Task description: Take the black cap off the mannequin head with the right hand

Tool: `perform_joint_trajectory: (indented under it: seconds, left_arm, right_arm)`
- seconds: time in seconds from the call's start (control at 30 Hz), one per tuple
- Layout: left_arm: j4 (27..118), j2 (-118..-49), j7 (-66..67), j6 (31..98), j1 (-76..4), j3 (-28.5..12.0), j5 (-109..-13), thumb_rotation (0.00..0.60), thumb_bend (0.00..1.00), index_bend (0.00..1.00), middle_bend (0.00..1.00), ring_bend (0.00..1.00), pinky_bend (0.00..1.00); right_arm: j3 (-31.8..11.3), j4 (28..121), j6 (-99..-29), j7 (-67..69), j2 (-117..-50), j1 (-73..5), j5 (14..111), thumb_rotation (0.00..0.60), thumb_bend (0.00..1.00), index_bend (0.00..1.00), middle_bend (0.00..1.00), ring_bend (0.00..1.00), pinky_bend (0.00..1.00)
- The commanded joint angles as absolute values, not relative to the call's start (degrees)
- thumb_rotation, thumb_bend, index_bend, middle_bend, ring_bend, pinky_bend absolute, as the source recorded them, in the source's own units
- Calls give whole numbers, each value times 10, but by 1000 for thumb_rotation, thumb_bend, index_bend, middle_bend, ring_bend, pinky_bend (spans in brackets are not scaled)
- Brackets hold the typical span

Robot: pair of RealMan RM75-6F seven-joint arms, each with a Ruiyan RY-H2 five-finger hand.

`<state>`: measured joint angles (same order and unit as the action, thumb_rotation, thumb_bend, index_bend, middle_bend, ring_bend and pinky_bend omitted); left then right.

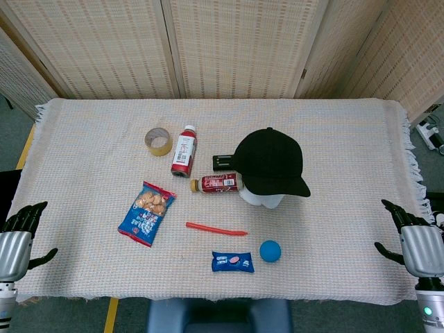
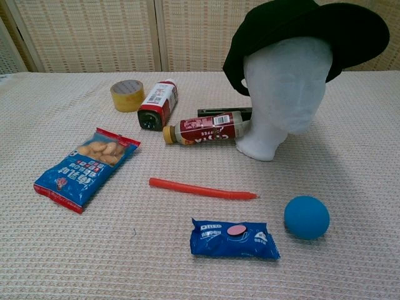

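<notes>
A black cap (image 1: 270, 161) sits on a white foam mannequin head (image 1: 262, 199) right of the table's middle. In the chest view the black cap (image 2: 312, 28) covers the top of the white mannequin head (image 2: 284, 87), brim to the right. My right hand (image 1: 411, 236) hangs at the table's front right edge, fingers apart, holding nothing, well away from the cap. At the front left edge my left hand (image 1: 19, 232) is likewise spread and holds nothing. Neither hand shows in the chest view.
Left of the mannequin lie two red bottles (image 1: 184, 150) (image 1: 216, 183), a tape roll (image 1: 159, 141) and a black box (image 1: 223, 162). Nearer me are a blue snack bag (image 1: 147, 213), an orange stick (image 1: 216, 229), an Oreo packet (image 1: 232, 261) and a blue ball (image 1: 270, 250).
</notes>
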<state>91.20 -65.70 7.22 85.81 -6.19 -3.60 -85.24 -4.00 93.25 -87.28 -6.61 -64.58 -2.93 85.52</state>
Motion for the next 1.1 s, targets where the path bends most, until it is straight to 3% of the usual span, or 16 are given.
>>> perform_joint_trajectory:
  seconds: [0.03,0.5,0.9,1.1]
  left_arm:
    - [910,-657,74,852,-63,-34,-850,600,184,82,161,132,233]
    - [917,-648,69,858,-56,-29,-852,600,185,82,159,131,233]
    - [937,-634,75,852,-62,-30,-855,600,184,82,158,131,233]
    - [941,-630,72,851,-62,-30,-855,600,183,82,158,131,233]
  right_arm:
    - [-38,933,-869,-67,-647,-30,855,600,73,159,274,396,471]
    - [-35,927,-877,-50,-648,-30,875,600,73,162,278,448,524]
    - [-58,968,-877,-22,-615,-63,915,600,74,175,314,747,769]
    - [-90,1010,-858,-27,-602,-103,922,600,73,186,329,810,820]
